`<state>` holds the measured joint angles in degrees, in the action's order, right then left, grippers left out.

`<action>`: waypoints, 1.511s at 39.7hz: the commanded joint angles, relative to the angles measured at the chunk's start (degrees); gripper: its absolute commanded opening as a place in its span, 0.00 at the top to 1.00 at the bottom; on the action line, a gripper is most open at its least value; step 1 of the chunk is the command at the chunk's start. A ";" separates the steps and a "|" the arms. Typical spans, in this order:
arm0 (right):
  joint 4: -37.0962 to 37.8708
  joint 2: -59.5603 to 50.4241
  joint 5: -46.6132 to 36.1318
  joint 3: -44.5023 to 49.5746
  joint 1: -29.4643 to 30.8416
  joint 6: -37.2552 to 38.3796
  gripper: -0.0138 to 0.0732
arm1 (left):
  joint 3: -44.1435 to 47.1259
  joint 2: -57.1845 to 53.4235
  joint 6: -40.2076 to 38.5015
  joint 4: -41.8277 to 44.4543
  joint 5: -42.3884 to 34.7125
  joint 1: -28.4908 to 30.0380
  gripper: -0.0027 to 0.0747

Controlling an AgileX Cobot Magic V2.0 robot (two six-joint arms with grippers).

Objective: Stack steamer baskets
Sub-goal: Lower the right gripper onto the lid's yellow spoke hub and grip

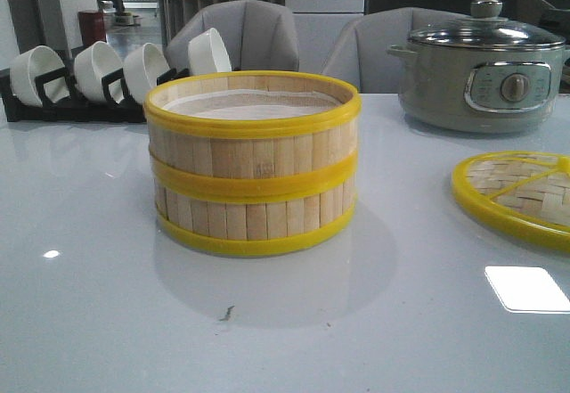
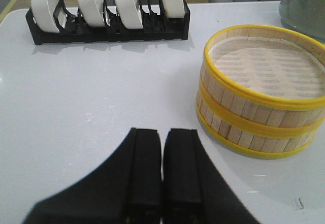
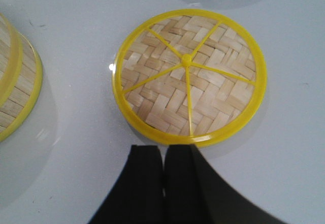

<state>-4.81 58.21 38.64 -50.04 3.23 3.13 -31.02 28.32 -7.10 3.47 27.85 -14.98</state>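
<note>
Two steamer baskets (image 1: 253, 166) with yellow rims stand stacked one on the other in the middle of the table; the white liner shows in the top one (image 2: 264, 69). The woven lid (image 1: 521, 192) lies flat on the table to the right, apart from the stack. In the left wrist view my left gripper (image 2: 162, 132) is shut with nothing in it, over bare table beside the stack. In the right wrist view my right gripper (image 3: 163, 149) is shut and empty, just short of the lid's (image 3: 189, 76) rim. An edge of the stack (image 3: 15, 82) shows there too. Neither gripper appears in the front view.
A black rack with white bowls (image 1: 107, 77) stands at the back left, also seen in the left wrist view as the rack (image 2: 109, 28). A grey electric pot with a glass lid (image 1: 481, 72) stands at the back right. Chairs (image 1: 240, 32) sit behind the table.
</note>
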 commanded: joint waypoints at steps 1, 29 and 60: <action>-0.15 -0.33 -2.72 -2.08 0.09 -0.64 0.58 | -1.76 0.06 -0.43 -0.35 -5.24 -0.33 0.85; -2.74 15.87 -2.50 -6.44 0.15 -0.64 0.47 | -1.76 0.06 -0.43 -0.35 -5.24 -0.33 0.85; 2.74 45.72 5.58 -34.85 0.29 -0.64 0.47 | -1.76 0.06 -0.43 -0.35 -5.24 -0.33 0.85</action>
<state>-2.83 105.94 45.15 -81.90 3.23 3.13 -31.02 28.32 -7.10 3.40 27.85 -14.98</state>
